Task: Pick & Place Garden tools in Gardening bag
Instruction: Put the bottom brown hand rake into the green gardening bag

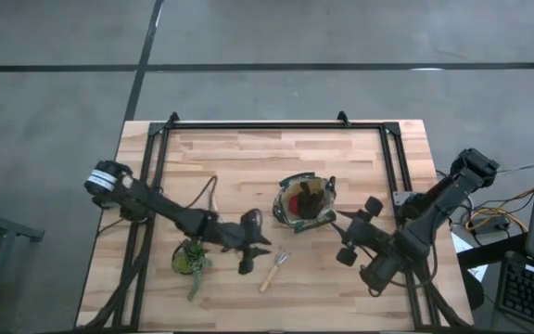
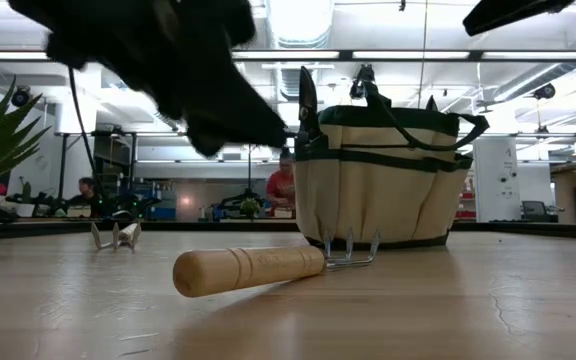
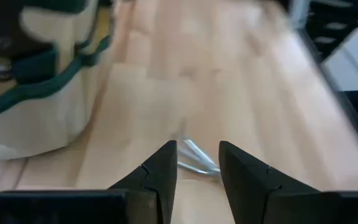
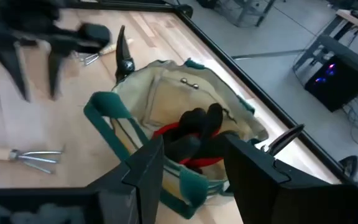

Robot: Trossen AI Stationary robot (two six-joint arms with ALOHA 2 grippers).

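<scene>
Two dark jointed arms, each with black wedge-shaped fingers (image 3: 160,171) and trailing black cables.

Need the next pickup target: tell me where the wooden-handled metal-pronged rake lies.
In the high view, the wooden-handled metal-pronged rake lies flat on the table's near edge, between the left gripper and the olive-and-tan fabric gardening bag.

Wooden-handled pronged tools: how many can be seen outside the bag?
2: one pronged tool lies on the table, in front of the bag, and one farther back. Another may be hidden.
</scene>
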